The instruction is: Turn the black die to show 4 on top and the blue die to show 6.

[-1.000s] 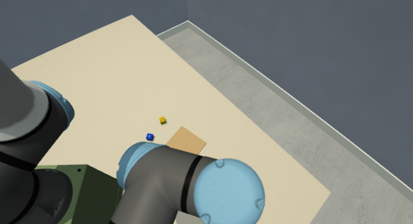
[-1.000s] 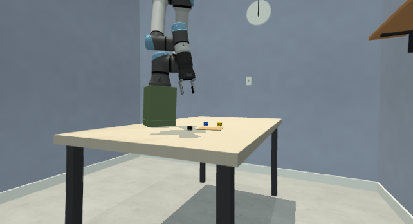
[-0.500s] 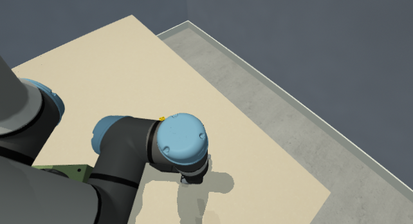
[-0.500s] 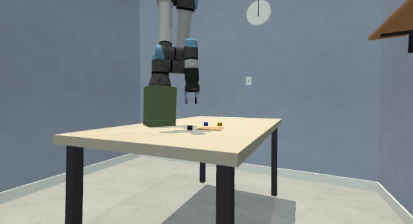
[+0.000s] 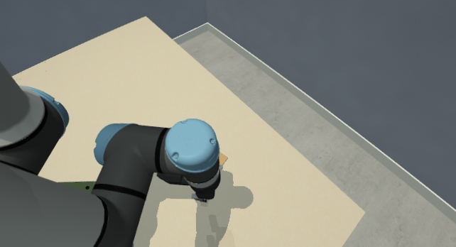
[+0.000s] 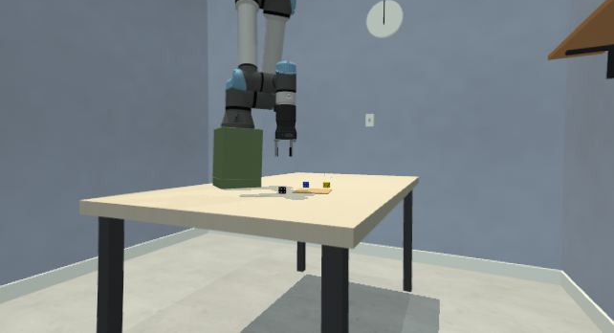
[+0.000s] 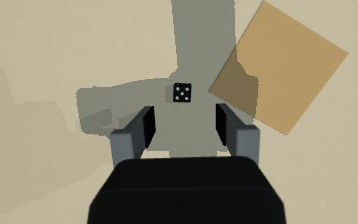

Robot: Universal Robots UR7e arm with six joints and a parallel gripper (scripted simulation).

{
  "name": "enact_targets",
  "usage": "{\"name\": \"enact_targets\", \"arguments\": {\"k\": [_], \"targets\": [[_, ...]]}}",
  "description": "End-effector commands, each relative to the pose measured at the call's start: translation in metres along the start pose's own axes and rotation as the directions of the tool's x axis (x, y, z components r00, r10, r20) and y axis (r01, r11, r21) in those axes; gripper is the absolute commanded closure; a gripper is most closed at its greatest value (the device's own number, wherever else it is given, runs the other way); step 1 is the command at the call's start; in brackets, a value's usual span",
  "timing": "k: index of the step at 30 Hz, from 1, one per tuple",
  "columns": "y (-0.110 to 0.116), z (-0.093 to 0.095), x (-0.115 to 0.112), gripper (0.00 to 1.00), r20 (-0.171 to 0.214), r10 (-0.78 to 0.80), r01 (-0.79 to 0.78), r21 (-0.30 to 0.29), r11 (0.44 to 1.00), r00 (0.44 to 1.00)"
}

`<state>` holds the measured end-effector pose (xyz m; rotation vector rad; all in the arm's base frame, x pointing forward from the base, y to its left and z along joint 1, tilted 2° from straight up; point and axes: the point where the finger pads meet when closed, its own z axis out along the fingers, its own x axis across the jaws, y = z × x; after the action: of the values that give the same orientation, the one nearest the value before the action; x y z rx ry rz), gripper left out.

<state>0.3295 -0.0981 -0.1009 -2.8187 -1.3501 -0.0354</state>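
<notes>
Wrist view: gripper [image 7: 185,125] wide open, holding nothing, hanging above black die [image 7: 182,92], which sits on table [image 7: 40,50] just beside mat [image 7: 285,65], five up.

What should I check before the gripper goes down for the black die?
1. Gripper open, nothing held: ok.
2. Black die in line with the gap, just ahead of the fingers: ok.
3. Black die on mat: not ok, it sits on the table beside it.
4. Black die shows 4 on top: not ok, five pips.
5. Blue die top face: cannot tell.
6. No die stacked on another: ok.
</notes>
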Motion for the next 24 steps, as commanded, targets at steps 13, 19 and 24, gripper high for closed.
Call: {"name": "enact_targets", "arguments": {"k": [13, 19, 24], "targets": [[0.0, 0.0, 0.0, 0.0, 0.0, 0.0, 0.0, -0.001, 1.0, 1.0], [0.0, 0.006, 0.0, 0.0, 0.0, 0.0, 0.0, -0.001, 1.0, 1.0], [0.0, 0.016, 0.0, 0.0, 0.0, 0.0, 0.0, -0.001, 1.0, 1.0]]}}
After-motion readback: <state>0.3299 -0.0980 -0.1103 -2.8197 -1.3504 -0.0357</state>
